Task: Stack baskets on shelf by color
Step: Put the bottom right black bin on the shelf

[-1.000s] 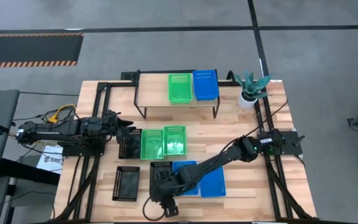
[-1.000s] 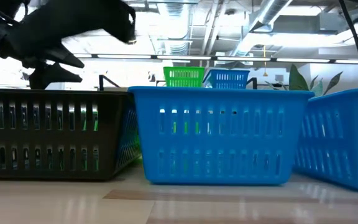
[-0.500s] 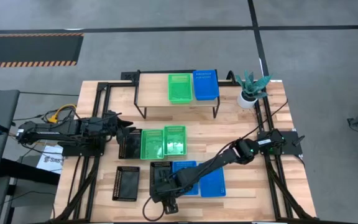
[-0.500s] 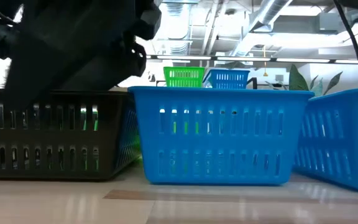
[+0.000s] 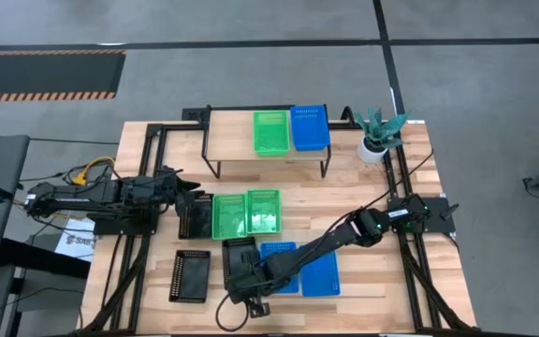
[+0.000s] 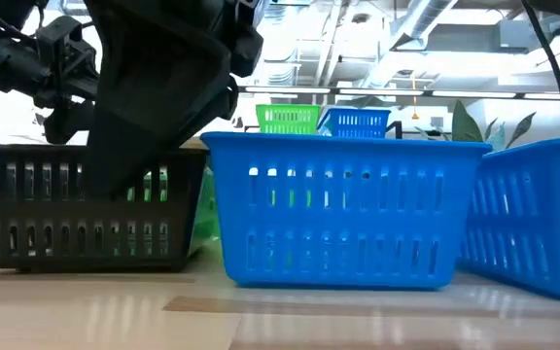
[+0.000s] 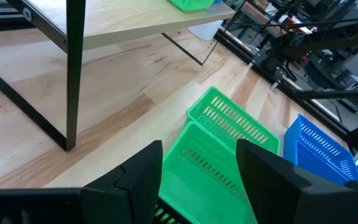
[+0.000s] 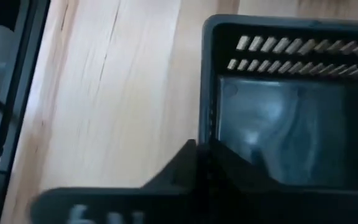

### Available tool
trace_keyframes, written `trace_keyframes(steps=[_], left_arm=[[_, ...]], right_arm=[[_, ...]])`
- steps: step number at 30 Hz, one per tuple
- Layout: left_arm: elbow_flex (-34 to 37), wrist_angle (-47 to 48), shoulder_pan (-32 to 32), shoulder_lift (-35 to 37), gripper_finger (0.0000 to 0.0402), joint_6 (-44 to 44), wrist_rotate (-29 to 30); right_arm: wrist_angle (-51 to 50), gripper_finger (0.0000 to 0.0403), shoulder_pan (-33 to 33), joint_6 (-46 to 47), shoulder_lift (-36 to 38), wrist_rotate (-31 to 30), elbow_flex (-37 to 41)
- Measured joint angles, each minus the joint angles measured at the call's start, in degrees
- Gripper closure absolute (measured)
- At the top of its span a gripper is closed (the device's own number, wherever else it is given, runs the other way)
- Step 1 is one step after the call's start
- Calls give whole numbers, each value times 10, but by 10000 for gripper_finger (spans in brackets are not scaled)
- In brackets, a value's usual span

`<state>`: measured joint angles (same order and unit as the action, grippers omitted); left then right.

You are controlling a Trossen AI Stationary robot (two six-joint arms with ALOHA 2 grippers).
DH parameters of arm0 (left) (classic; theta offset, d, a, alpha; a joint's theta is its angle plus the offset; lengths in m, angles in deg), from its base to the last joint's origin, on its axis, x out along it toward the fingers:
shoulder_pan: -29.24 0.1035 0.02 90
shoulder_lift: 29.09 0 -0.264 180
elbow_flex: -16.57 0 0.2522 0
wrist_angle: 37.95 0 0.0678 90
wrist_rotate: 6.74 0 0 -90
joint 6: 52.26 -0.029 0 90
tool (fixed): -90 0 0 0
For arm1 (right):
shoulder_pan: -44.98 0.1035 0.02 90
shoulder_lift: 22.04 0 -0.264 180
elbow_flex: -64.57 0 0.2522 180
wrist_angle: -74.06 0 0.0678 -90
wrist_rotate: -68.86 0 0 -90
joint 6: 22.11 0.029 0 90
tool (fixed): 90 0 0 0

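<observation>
Pincer (image 5: 240, 278) on perforated black basket (image 5: 240, 260)

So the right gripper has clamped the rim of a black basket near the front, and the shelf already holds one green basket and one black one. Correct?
One error: the shelf holds a green basket and a blue basket, not a black one, as the high view shows. The rest stands: the right gripper is shut on the rim of the black basket near the front.

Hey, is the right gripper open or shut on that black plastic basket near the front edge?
Shut on it: the right gripper pinches the black basket by its rim, fingers together.
</observation>
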<state>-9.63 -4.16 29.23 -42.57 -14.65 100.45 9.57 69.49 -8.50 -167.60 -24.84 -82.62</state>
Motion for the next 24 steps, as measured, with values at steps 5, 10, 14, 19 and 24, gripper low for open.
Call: trace_keyframes(steps=[5, 10, 14, 19, 24], left_arm=[[0, 0, 0, 0, 209, 0, 0], [0, -1, 0, 0, 209, 1, 0], [0, -2, 0, 0, 209, 1, 1], [0, -1, 0, 0, 209, 1, 1], [0, -2, 0, 0, 209, 1, 2]], right_arm=[[-7, 383, 0, 0, 3, 0, -12], [-15, 396, -2, -13, 41, 30, -12], [-23, 389, -5, -29, 98, 34, -14], [-34, 398, -10, -70, 172, -16, -14], [-60, 393, -28, -114, 235, -119, -14]])
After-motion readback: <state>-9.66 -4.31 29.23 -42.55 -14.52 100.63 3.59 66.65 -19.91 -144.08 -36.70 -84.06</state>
